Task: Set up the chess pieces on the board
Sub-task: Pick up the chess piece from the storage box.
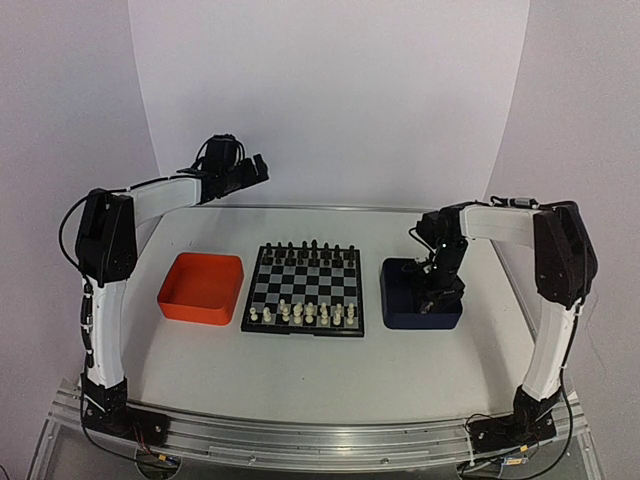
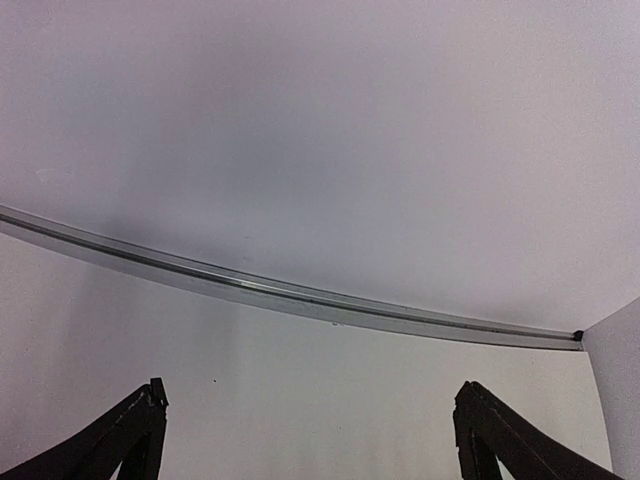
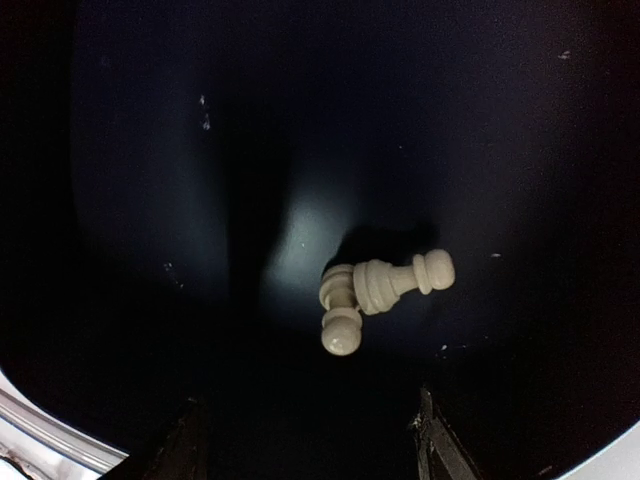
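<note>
Dark fingertips (image 3: 185, 445) of the right gripper (image 3: 305, 450) frame the bottom of the right wrist view. They stand apart with nothing between them. Just ahead, a little right of the gap's centre, two chess pieces (image 3: 375, 290) lie tipped over on the floor of the dark blue tray (image 3: 150, 200). These cream pawns touch at their bases in an L. One runs across the view with its head to the right; the other points its head back toward the gripper. The second pawn's long axis crosses the fingers' closing line, so it looks the easier one to pinch.

From above, the tray sits just right of the board (image 1: 305, 285), whose near ranks already hold cream pieces. The right arm is plainly the nearer one. The left gripper (image 1: 250, 170) hangs wide open and holding nothing, high at the back left, well apart.
</note>
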